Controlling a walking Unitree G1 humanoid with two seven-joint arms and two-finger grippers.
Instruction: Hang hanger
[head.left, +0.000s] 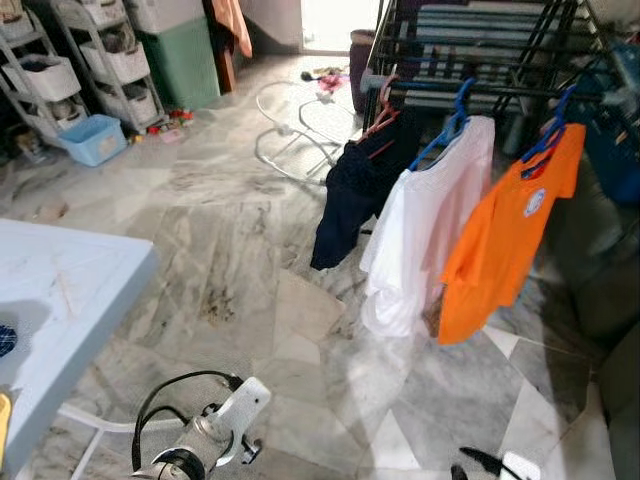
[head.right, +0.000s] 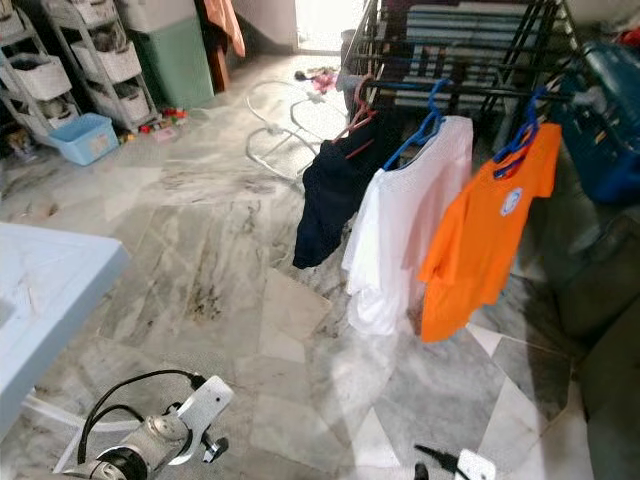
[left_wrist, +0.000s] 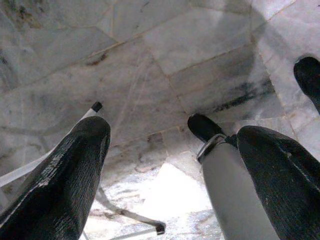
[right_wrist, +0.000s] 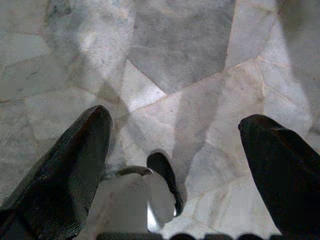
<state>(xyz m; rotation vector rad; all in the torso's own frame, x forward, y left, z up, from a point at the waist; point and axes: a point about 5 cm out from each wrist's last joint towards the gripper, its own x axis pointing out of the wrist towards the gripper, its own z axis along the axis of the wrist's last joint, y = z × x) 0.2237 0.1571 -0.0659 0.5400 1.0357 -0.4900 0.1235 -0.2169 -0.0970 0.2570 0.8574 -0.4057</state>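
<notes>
Three garments hang on hangers from a black drying rack (head.left: 480, 60) at the upper right: a dark navy one (head.left: 355, 190) on a red hanger (head.left: 383, 110), a white shirt (head.left: 425, 225) on a blue hanger (head.left: 448, 125), and an orange shirt (head.left: 510, 235) on a blue hanger (head.left: 555, 125). My left arm (head.left: 215, 430) hangs low at the bottom left. Its gripper (left_wrist: 172, 132) is open over the marble floor with nothing between its fingers. My right gripper (right_wrist: 175, 117) is also open and empty, pointing down at the floor.
A light blue table (head.left: 60, 290) stands at my left. Storage shelves (head.left: 100, 60), a blue bin (head.left: 93, 138) and a green cabinet (head.left: 185, 60) line the far left. A white wire frame (head.left: 290, 135) lies on the floor before the rack. Open marble floor (head.left: 230, 250) lies between.
</notes>
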